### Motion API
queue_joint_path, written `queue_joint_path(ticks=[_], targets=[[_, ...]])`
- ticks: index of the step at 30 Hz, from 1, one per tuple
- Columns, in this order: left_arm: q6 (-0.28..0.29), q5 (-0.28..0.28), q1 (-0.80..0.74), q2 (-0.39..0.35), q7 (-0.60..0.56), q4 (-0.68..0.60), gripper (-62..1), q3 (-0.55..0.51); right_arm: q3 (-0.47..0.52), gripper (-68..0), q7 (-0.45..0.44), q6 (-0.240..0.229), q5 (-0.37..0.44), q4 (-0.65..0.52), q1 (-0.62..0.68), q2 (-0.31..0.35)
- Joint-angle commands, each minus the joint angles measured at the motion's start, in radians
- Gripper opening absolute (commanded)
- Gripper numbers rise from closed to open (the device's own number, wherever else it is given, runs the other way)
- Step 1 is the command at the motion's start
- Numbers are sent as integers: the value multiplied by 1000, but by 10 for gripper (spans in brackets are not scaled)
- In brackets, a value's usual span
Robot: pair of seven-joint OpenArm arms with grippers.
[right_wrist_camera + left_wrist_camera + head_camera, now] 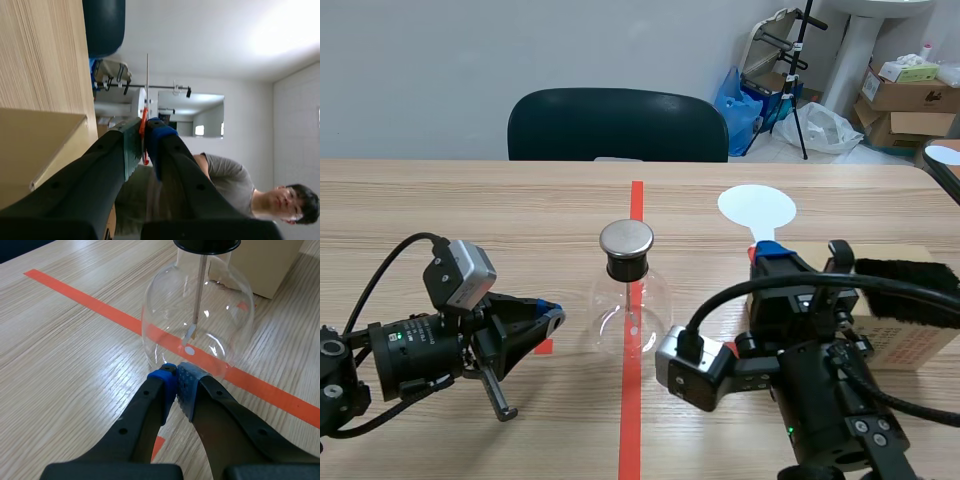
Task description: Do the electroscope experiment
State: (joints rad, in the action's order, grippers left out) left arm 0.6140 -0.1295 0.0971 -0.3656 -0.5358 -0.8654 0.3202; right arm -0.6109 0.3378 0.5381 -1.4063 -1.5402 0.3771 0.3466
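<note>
Glass flask (pixel 632 310) stands near the middle of the tabletop (pixel 470 210), on the orange-red tape line (pixel 637 200) that runs from the near edge toward the far one; its metal cap (pixel 626 238) sits bare on the black stopper, so it can be approached from above or from the side; a thin rod (pixel 197 300) hangs from the stopper inside the bulb, where any swing would show through the clear wall; the left gripper (pixel 555 318) lies low just beside the flask on its left, fingers pressed together on nothing, apparently only waiting; the right gripper (pixel 772 250) is raised toward the right edge, close to a cardboard box (pixel 905 335), and pinches the stem of a white paddle (pixel 756 208); holding it by the stem keeps the round face untouched, which I judge is the part meant to meet the cap.
</note>
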Motion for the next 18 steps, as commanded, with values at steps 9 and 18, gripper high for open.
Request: queue_joint_path(ticks=[9, 18], targets=[[2, 14, 5, 5, -21, -17, -577, -6, 4, -665, -215, 13, -5, -5, -14, 11], [2, 14, 5, 5, -21, -17, -577, -6, 4, -665, -362, 13, -5, -5, -14, 11]])
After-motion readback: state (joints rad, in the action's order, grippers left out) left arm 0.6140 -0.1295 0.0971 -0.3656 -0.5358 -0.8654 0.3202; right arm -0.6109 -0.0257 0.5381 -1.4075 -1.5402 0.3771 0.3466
